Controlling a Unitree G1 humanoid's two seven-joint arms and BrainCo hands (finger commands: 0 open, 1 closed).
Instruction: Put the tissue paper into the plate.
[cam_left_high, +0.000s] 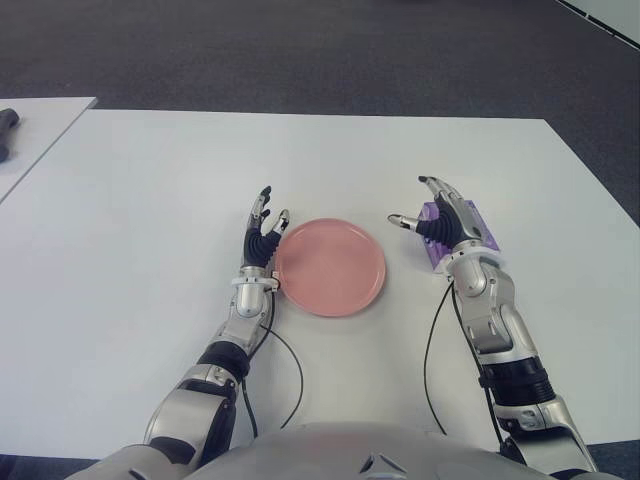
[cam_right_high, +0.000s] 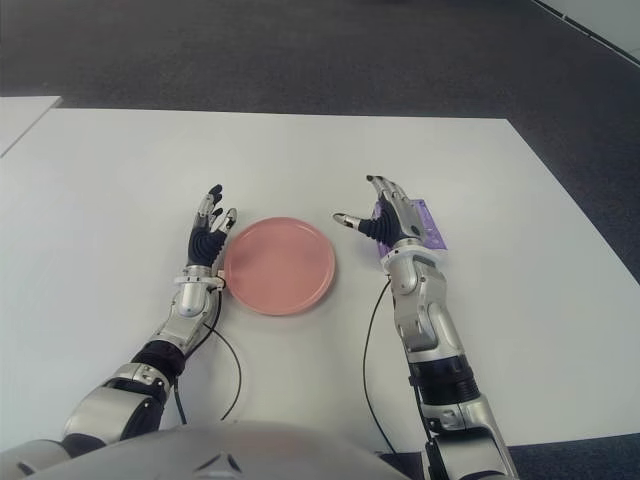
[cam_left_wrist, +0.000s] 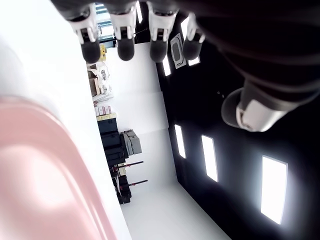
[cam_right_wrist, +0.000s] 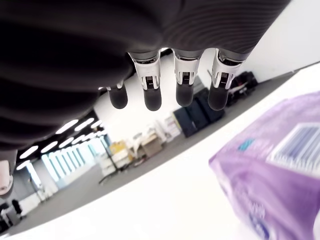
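Your right hand (cam_left_high: 437, 213) is the one to use: the tissue pack (cam_left_high: 480, 228), a purple soft packet, lies right under and just behind its palm, on the outer side of the hand, away from the plate (cam_left_high: 330, 266). You hold nothing yet; the right wrist view shows the four fingers (cam_right_wrist: 184, 89) straight and spread wide, with the pack below the palm and clear of them, and I judge the thumb points inward toward the plate. The pack's long axis runs roughly along the line of your forearm, so the fingers lie along it rather than across it; closing on the short sides will call for a turn of the wrist or a pinch over the top. The plate sits on the white surface (cam_left_high: 150, 200) near the thumb side of that hand, between your two hands.

Your left hand (cam_left_high: 263, 232) shows just beside the plate's far side from the pack, fingers relaxed and spread, empty.

On the pack you can see a barcode panel and a small teal mark; no brand or wording is readable
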